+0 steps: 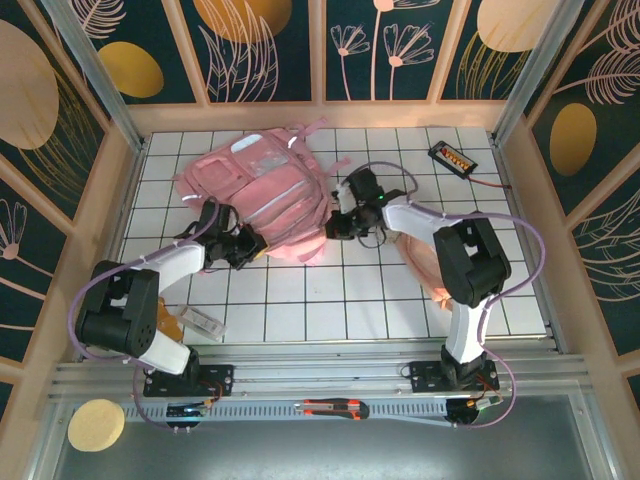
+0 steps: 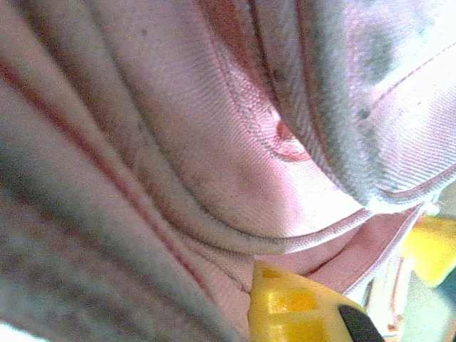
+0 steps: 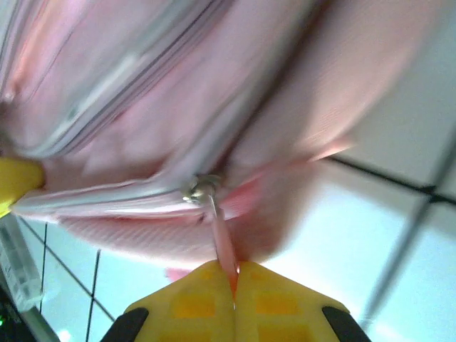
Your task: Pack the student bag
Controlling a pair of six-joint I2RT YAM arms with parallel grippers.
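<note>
Soft and floppy, the student bag (image 1: 262, 190) was judged best held by its zip pull (image 3: 222, 246), pinched in the right gripper (image 3: 235, 278); the left gripper (image 1: 245, 247) was closed on the bag's fabric.

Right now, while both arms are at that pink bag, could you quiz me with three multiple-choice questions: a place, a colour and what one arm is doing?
1. Where is the black gadget?
A) far right corner of the table
B) on the front metal rail
C) beside the left arm's base

2. What colour are the right end effector's fingers?
A) blue
B) yellow
C) green

3. At the student bag, the right end effector is:
A) open over bare tiles
B) holding a pen
C) shut on the zipper pull

Answers: 1A, it lies on tiles by the back right wall. 2B, yellow pads show in the wrist view. 3C, both fingers pinch the pink pull.
</note>
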